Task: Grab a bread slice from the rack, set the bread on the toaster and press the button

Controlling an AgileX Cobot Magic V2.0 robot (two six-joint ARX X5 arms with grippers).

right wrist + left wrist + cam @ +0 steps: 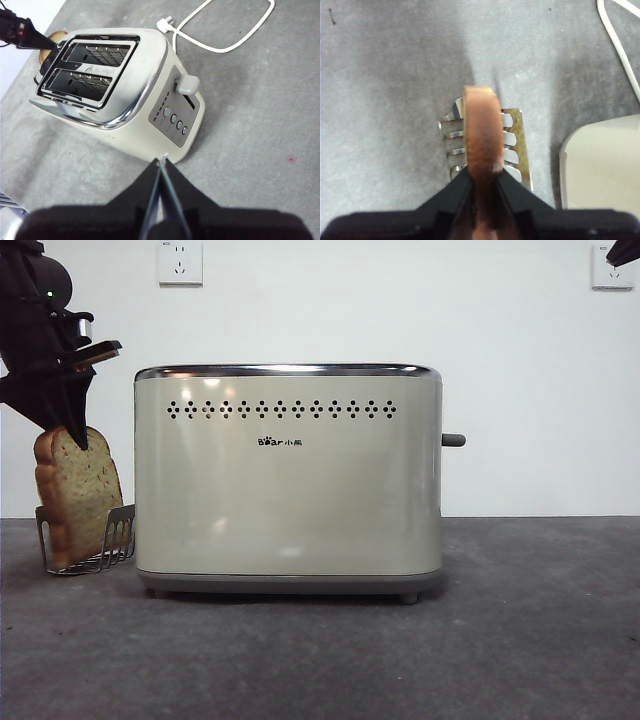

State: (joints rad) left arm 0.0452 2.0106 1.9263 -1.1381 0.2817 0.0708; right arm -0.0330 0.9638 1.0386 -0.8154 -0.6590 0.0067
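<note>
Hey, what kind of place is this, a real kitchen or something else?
Probably a lab or test bench staged as a kitchen: a toaster and a bread rack stand on grey felt-like tabletop, before a bare white wall with sockets.

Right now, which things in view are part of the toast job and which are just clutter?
In play: slice of bread, clamped in the left gripper; rack under it; toaster; button; right gripper, jaws shut, waiting high up to the right of the toaster's button end.

Lying about: white power cord; wall sockets.
</note>
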